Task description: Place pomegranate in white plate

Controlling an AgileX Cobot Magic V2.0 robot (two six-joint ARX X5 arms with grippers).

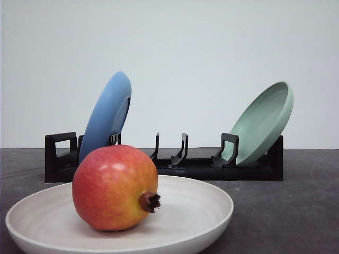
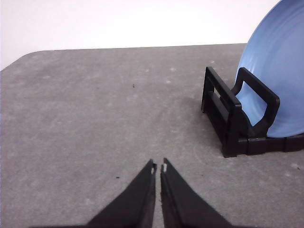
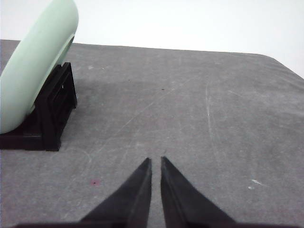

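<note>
The pomegranate (image 1: 115,188) is sitting inside the white plate (image 1: 196,209), left of its middle, crown pointing right. The left end effector (image 2: 158,167) and the right end effector (image 3: 156,160) are both hanging over bare bench (image 3: 199,118), fingers nearly touching and holding nothing. The task is looking done. The risk now is the round fruit rolling toward the rim if the bench is getting bumped, or an arm clipping the black rack (image 1: 190,166) holding the blue plate (image 1: 106,114) and green plate (image 1: 265,121).

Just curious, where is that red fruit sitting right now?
In the front view, the pomegranate rests inside the white plate, left of its centre, in front of the black rack holding the blue plate.
</note>
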